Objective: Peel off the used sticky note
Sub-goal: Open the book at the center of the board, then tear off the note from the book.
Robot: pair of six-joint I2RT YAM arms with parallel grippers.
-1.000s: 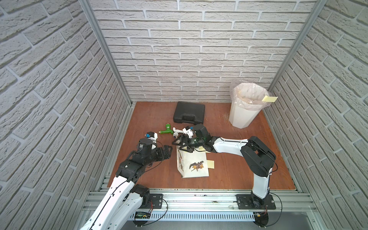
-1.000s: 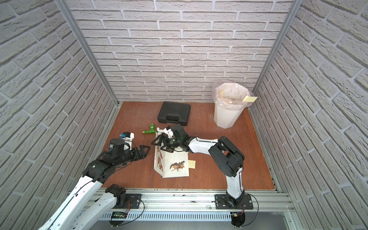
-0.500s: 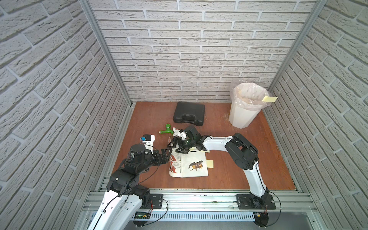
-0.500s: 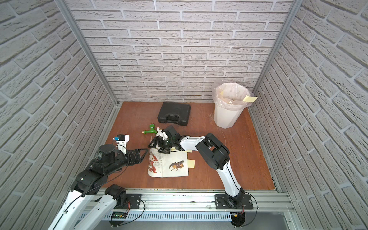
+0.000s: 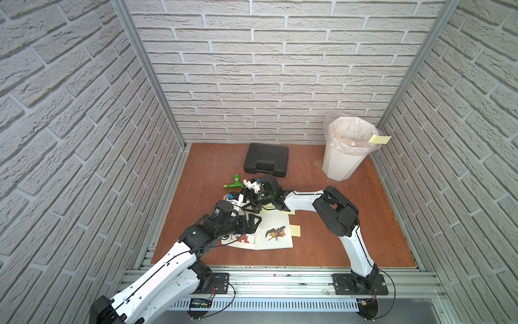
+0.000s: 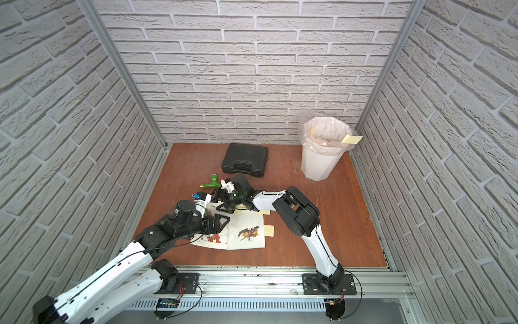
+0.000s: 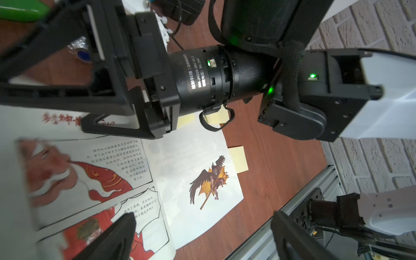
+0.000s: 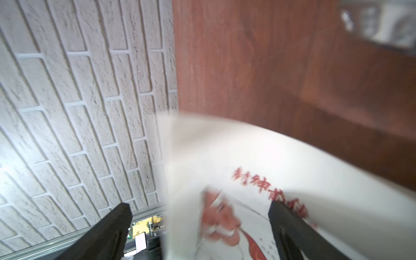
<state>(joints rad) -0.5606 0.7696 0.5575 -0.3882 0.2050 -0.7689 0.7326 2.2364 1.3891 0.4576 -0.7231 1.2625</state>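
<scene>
1. The left fingers [image 5: 253,223] stand spread wide and hold nothing. They hang well above the left-hand page of an open picture book [image 5: 280,241]. In the left wrist view one black tip overlaps its comic panels and the other the table's edge, with no contact visible.
2. The right fingers [image 5: 250,207] are also spread wide and empty, at the book's far edge just behind the left pair. In the right wrist view a curled, blurred page runs between them [image 8: 117,225]. One finger overlaps it in the picture, but whether it touches the page cannot be told.
3. The sticky note [image 5: 296,230] is a pale yellow paper square that sticks out from the outer edge of the right-hand page and lies flat on the tabletop [image 5: 336,238]. It is to the right of both pairs of fingers, near them but untouched, and the winged-figure drawing lies between it and the left pair.
4. Further notes [image 7: 217,116] of the same yellow peek from the book's far edge beneath the right wrist.
5. The fingers are matte black, angular plastic. The pages are smooth white, printed in red and black. The tabletop is reddish wood grain.
6. Farthest right stands a white faceted bin [image 5: 342,165] with a crinkled clear liner and a yellow slip [image 5: 380,139] stuck at its rim.
</scene>
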